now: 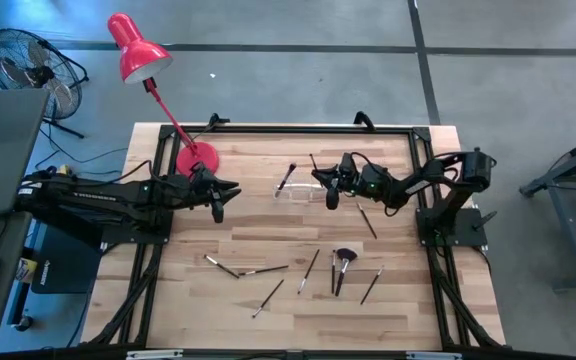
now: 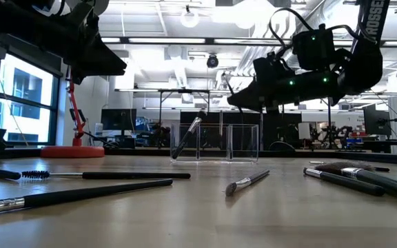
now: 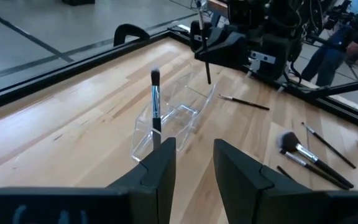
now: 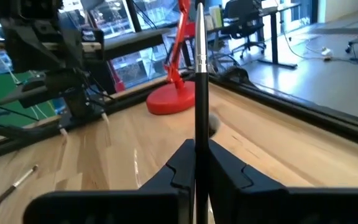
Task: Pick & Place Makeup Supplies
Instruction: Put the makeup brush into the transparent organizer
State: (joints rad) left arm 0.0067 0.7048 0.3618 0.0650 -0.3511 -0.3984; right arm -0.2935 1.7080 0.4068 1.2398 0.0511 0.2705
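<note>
Just below the right gripper (image 4: 199, 163) sits the clear holder (image 1: 306, 192), and the fingers are pinched on a dark-handled brush (image 4: 201, 87) that stands upright between them. One brush (image 3: 155, 102) leans inside the holder's far compartment, on the side toward the left gripper (image 3: 193, 163). That left gripper hovers beside the red lamp base (image 1: 197, 158), fingers spread and holding nothing. The other brushes (image 1: 340, 268) lie scattered on the table (image 1: 408, 310), nearer its front edge than either gripper.
</note>
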